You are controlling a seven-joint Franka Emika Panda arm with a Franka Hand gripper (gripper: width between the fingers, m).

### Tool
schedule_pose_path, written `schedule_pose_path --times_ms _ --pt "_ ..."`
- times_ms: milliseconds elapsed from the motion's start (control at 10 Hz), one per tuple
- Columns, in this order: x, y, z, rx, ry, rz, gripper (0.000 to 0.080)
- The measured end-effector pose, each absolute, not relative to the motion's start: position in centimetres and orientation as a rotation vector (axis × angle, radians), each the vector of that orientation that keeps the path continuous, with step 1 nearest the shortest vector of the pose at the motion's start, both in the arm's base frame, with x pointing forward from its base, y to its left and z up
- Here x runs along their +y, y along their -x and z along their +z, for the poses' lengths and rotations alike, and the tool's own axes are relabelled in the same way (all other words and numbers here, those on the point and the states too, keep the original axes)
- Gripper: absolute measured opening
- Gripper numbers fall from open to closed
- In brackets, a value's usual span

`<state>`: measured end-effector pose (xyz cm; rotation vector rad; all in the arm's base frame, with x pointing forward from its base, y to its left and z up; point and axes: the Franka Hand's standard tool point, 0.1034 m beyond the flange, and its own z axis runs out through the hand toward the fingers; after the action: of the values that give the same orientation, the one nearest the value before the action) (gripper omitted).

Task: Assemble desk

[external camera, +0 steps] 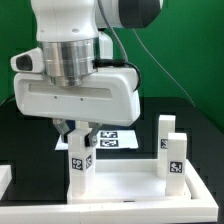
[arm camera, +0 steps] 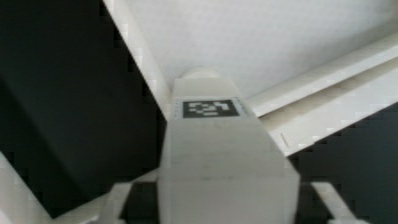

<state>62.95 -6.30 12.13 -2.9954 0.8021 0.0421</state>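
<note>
The desk's white top panel (external camera: 125, 190) lies flat at the front of the black table. A white leg post (external camera: 80, 165) with black-and-white tags stands upright on the panel, near its end at the exterior view's left. My gripper (external camera: 77, 130) comes down from above and is shut on this post's top. In the wrist view the same post (arm camera: 217, 140) fills the space between my fingers (arm camera: 128, 198), and my gripper (arm camera: 224, 197) closes around it, with the panel (arm camera: 267, 40) beyond. Two more leg posts (external camera: 173, 160) stand at the panel's end at the exterior view's right.
The marker board (external camera: 118, 141) lies on the table behind the panel. A white block (external camera: 5, 180) shows at the exterior view's left edge. The big white arm body (external camera: 80, 90) hangs over the panel's left half. A green wall stands behind.
</note>
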Motion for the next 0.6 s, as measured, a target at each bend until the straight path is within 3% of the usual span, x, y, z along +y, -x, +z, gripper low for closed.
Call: schedule_pose_path --times_ms 600 --pt "-5.63 -63.65 11.62 2.014 2.26 0.035 0.0288"
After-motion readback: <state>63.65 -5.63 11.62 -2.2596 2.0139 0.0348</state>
